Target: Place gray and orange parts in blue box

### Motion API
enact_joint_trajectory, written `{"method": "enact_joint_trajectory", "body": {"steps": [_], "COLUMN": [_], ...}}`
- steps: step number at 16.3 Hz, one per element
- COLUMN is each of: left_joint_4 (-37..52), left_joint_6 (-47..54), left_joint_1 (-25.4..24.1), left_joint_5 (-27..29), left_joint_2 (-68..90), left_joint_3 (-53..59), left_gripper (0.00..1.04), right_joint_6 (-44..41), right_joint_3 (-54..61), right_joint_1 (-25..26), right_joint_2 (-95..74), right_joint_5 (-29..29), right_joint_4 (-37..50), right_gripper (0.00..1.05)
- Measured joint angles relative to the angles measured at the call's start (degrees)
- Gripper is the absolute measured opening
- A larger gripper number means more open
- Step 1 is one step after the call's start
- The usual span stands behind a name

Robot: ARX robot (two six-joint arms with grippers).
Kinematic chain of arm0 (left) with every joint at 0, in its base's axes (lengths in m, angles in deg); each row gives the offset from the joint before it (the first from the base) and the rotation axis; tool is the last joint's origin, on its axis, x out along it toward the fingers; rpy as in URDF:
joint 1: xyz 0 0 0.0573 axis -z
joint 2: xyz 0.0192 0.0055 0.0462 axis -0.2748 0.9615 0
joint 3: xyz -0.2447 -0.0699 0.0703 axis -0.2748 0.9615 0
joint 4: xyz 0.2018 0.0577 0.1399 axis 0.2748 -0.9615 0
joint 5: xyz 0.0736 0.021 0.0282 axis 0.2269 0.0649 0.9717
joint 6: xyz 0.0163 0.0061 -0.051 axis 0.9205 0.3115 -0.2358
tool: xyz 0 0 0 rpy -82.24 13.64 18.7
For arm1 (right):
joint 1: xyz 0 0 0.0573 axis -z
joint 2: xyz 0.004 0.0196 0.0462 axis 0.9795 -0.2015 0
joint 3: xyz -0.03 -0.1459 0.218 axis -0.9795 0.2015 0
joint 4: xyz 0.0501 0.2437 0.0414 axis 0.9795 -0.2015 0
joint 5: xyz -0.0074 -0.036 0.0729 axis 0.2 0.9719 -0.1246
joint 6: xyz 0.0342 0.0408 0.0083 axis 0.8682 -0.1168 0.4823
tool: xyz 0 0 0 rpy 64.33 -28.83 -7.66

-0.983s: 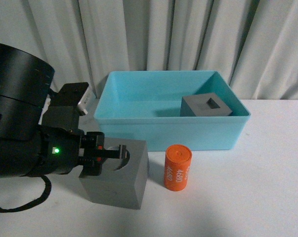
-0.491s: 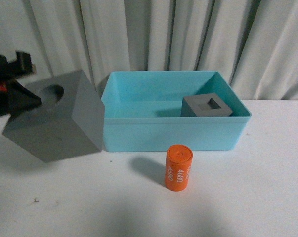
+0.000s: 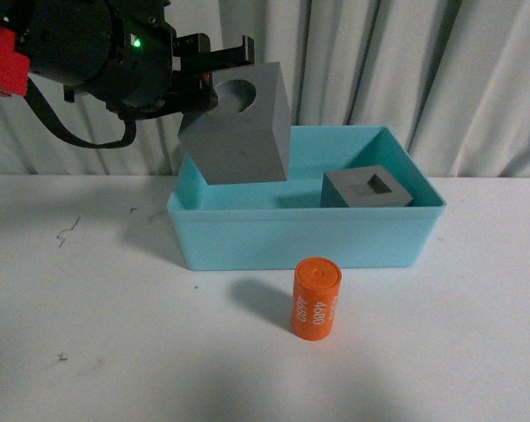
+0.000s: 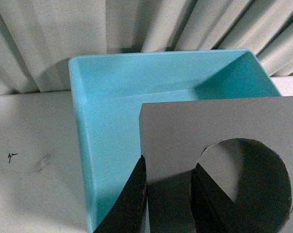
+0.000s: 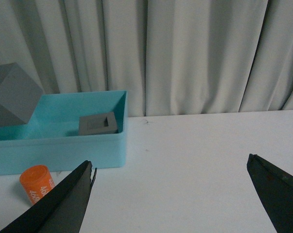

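Observation:
My left gripper (image 3: 222, 54) is shut on the gray cube with the round recess (image 3: 238, 132), one finger inside the recess and one outside the wall. The cube hangs tilted above the left end of the blue box (image 3: 300, 242). In the left wrist view the gripper (image 4: 169, 162) pinches the cube's wall (image 4: 224, 121) over the box (image 4: 76, 107). The gray cube with the square recess (image 3: 367, 189) lies inside the box at its right. The orange cylinder (image 3: 316, 297) marked 4680 stands on the table in front of the box. My right gripper (image 5: 170, 162) is open, off to the box's right, holding nothing.
A pale curtain (image 3: 405, 61) hangs close behind the box. The white table (image 3: 115, 308) stretches left and in front. The left arm's black body and a red part (image 3: 1, 66) fill the upper left. The right wrist view shows the box (image 5: 59, 150), cylinder (image 5: 36, 183) and raised cube (image 5: 12, 94).
The left gripper has lifted the round-recess cube off the table at the front left and carried it up and right, over the box's left end.

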Motion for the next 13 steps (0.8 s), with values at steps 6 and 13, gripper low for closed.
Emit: {"method": "enact_joint_trajectory", "body": {"steps": [6,13], "left_joint_4": [0.0,0.1], "left_joint_6": [1.0,2.3], "left_joint_1": [-0.4,-2.6], "left_joint_5": [0.7,1.9], "left_joint_2": [2.0,7.1], "left_joint_3": [-1.3,-1.8], "left_gripper": [0.20,0.20], "right_joint_6": [0.0,0.0], "right_joint_3": [0.0,0.0], "right_joint_1": [0.0,0.0], "right_joint_2": [0.0,0.0], "right_joint_5": [0.0,0.0], "right_joint_4": [0.0,0.0], "right_gripper": [0.98,0.98]}}
